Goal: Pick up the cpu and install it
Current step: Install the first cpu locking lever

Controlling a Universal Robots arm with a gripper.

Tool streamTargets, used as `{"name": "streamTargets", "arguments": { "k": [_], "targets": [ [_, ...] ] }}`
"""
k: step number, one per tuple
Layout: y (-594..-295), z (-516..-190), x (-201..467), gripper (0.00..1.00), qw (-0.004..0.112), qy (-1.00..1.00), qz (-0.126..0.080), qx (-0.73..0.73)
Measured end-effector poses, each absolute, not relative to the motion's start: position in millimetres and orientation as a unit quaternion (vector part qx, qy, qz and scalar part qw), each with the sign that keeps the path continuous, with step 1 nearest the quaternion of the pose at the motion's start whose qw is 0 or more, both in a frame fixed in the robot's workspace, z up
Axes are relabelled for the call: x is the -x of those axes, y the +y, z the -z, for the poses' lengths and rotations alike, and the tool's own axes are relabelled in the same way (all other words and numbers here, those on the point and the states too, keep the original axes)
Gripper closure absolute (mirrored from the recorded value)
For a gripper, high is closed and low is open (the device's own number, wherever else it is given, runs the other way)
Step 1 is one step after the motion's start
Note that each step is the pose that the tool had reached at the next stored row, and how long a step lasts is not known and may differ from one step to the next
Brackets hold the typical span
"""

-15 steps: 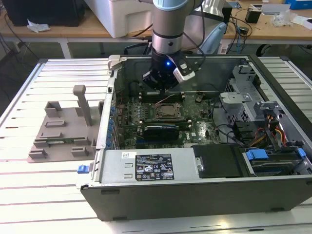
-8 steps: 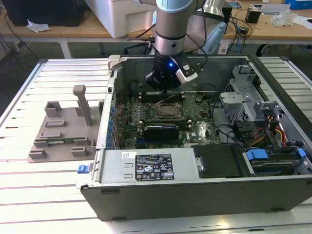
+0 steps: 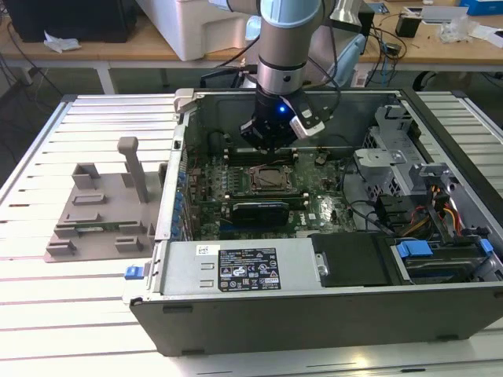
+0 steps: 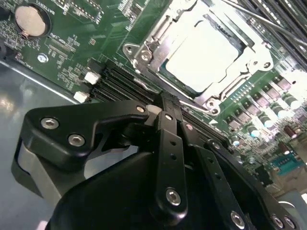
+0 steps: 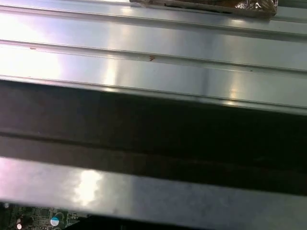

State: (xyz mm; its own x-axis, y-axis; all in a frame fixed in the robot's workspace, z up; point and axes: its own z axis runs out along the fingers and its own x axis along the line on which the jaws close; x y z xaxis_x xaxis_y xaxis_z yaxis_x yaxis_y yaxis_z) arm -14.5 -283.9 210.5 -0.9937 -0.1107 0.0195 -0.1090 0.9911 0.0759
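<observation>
The cpu (image 4: 204, 52) lies flat inside the motherboard socket (image 4: 144, 52), its silver top glaring bright within the metal frame. My gripper (image 4: 166, 101) hovers just off the socket's edge, over the memory slots, with its black fingers drawn together and nothing between them. In the exterior view the gripper (image 3: 271, 145) hangs inside the open computer case, just beside the socket (image 3: 271, 179) in the middle of the green motherboard (image 3: 212, 212).
A grey fixture tray (image 3: 102, 212) with an upright post stands on the slatted table at the exterior view's left. Case walls (image 3: 169, 196), a drive cage (image 3: 393, 161), cables (image 3: 440, 216) and a grey power supply (image 3: 251, 267) surround the board. A coin battery (image 4: 29, 20) sits nearby.
</observation>
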Motion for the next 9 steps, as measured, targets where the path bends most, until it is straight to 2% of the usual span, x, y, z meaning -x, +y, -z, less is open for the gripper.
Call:
{"name": "streamTargets", "arguments": {
  "k": [9],
  "targets": [
    [-285.8, -203.7, 7.7, 0.89, 0.013, -0.998, 0.037, -0.055]
  ]
}}
